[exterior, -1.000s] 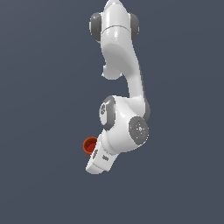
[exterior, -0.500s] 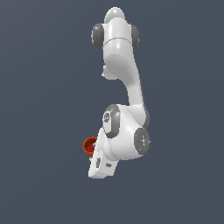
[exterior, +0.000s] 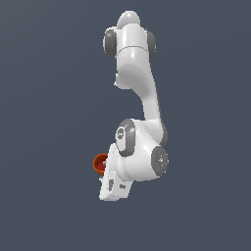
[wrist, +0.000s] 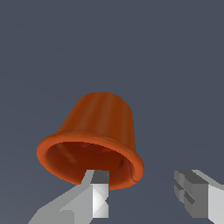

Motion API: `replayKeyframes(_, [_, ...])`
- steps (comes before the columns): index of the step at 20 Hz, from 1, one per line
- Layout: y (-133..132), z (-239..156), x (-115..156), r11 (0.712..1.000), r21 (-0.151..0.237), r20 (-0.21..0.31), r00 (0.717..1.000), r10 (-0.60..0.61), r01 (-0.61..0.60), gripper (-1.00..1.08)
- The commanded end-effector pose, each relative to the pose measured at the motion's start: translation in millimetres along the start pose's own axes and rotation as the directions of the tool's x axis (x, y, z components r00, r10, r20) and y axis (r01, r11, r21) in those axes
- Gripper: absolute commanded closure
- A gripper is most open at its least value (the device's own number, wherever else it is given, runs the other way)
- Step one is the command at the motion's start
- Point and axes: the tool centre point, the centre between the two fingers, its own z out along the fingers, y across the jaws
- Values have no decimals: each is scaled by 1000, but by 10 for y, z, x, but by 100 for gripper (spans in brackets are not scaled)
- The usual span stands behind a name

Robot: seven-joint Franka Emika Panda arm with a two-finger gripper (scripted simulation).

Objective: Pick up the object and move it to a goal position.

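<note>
Orange-red against flat slate grey, the cup (exterior: pixel 100 163) is the only colour you get in the exterior view: it peeks out on that view's left of the white arm (exterior: pixel 139 98), hard against the wrist housing, with its dark hollow showing. You can see the arm hang down from its grey-capped upper joints to a bulky lower joint, and the gripper (exterior: pixel 113 186) sits below the cup as a pale block; from here you cannot make out how its jaws stand (the fingers are lost in the white casing). In the wrist view you look at the cup (wrist: pixel 99 131) close up, rim flared and turned toward the camera, closed end pointing away, slightly tilted. One grey fingertip (wrist: pixel 99 192) overlaps the cup's rim, while the other fingertip (wrist: pixel 192 194) stands well apart from it with bare grey backdrop between them, so the gripper (wrist: pixel 144 194) has its jaws spread and not clamped on the cup. Whether the near fingertip actually touches the rim, you cannot tell.
</note>
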Motion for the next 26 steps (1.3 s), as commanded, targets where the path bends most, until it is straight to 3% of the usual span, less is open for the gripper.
replayKeyframes(1, [0, 32, -1, 1000, 0, 0, 1000, 0, 0, -20])
replayKeyframes(10, [-6, 296, -6, 1000, 0, 2, 1000, -4, 4, -20])
replayKeyframes(11, [-6, 296, -6, 1000, 0, 2, 1000, -4, 4, 108])
replayKeyframes(26, [-23, 249, -17, 1000, 0, 1, 1000, -4, 4, 108])
